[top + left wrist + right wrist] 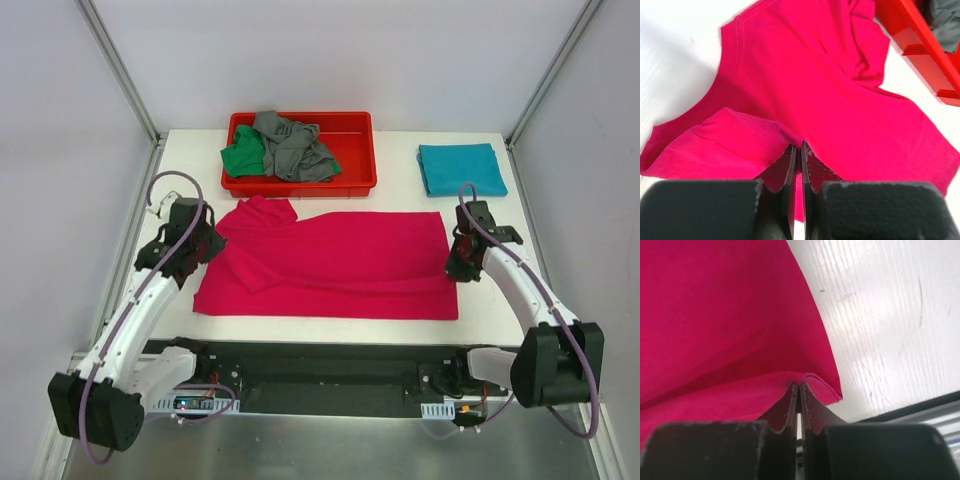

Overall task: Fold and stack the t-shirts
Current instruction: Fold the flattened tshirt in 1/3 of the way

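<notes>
Surface: a white desk [400,200] with faint grain; a black base rail [330,365] runs along its near edge.
Room: plain grey walls [350,50], with slanted metal frame posts [120,70] at the far corners.
Red tray [345,185]: at the far edge, left of centre, holding the crumpled green t-shirt [241,157] and grey t-shirt [293,147], which touch each other.
Teal t-shirt [460,168]: folded into a flat rectangle on the far right of the desk, apart from the tray.
Magenta-pink t-shirt [340,262]: spread across the middle of the desk, just in front of the tray, its left end bunched and folded over, its right part flat.
Left end effector [798,150]: at the shirt's left side, fingers pressed together, pinching a raised fold of the magenta-pink fabric.
Right end effector [798,387]: at the shirt's right side, fingers closed on the hemmed edge, which lifts into the tips; bare desk lies just to its right.
</notes>
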